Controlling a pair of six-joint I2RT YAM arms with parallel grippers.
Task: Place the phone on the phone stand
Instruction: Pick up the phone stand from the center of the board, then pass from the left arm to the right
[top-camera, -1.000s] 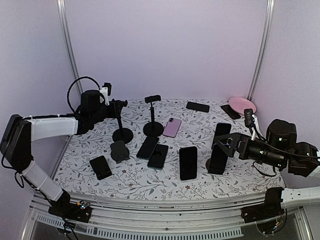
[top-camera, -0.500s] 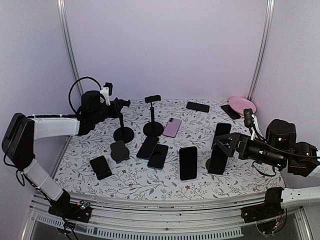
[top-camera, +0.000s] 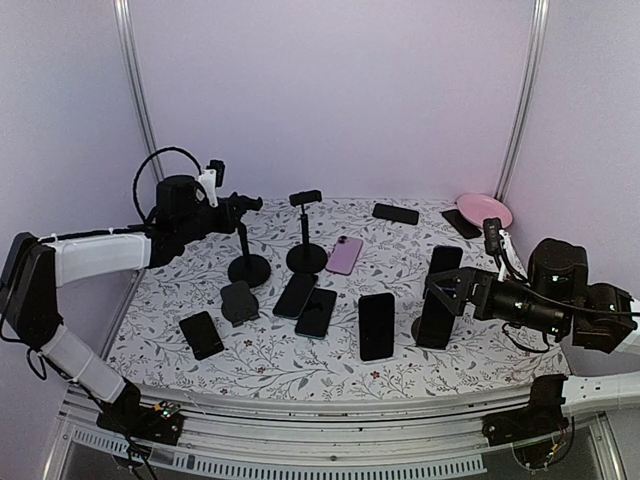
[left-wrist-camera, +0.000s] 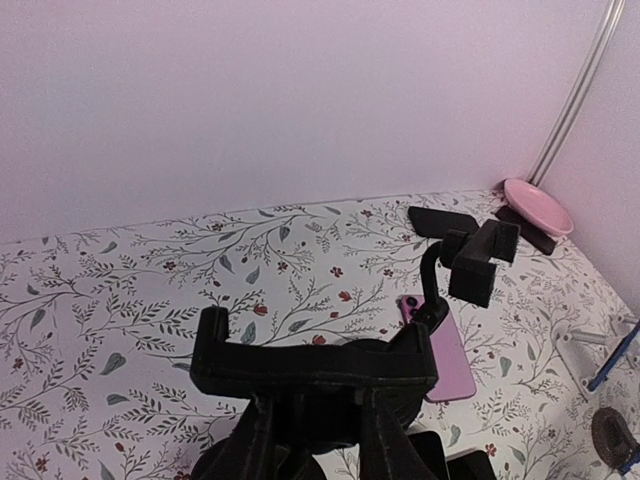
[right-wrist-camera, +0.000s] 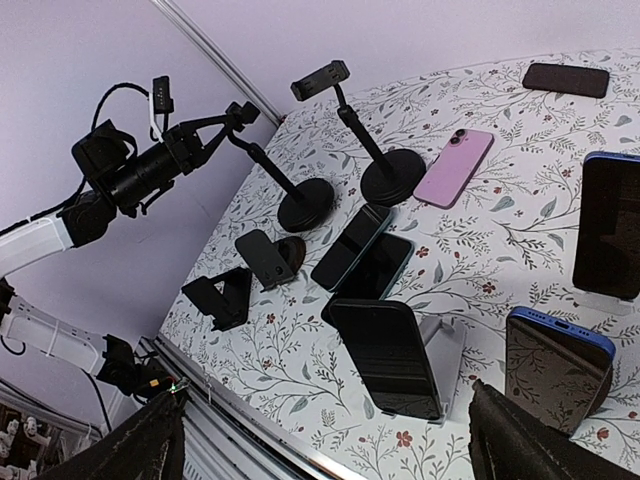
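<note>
— Where do we start, on the left?

— With our left gripper (top-camera: 238, 206), over the far left part of the bench (top-camera: 150, 300). Its fingers are clamped on the cradle (left-wrist-camera: 315, 362) at the top of the pole stand (top-camera: 247, 268), whose round foot sits on the bench.

— And the phones?

— Every one we see rests on the bench. A small dark folding phone (top-camera: 201, 334) stand sits toward the near left corner. Around the middle, a pair of dark phones (top-camera: 316, 312) lies side by side, just in front of a second pole stand (top-camera: 306, 257). The pink phone (top-camera: 344, 254) lies flat to the right of that stand's foot.

— Further right?

— A black phone (top-camera: 376, 325) leans on a grey prop (right-wrist-camera: 443, 350). Beyond it two blue-edged phones stand propped, the nearer one (top-camera: 436, 318) in front of the farther one (top-camera: 444, 260).

— Our right gripper?

— The right gripper (top-camera: 442, 290) hangs beside those two, jaws spread wide and holding nothing. We cannot tell whether it touches the nearer one.

— The far right corner?

— A pink plate (top-camera: 485, 210) sits there.
</note>
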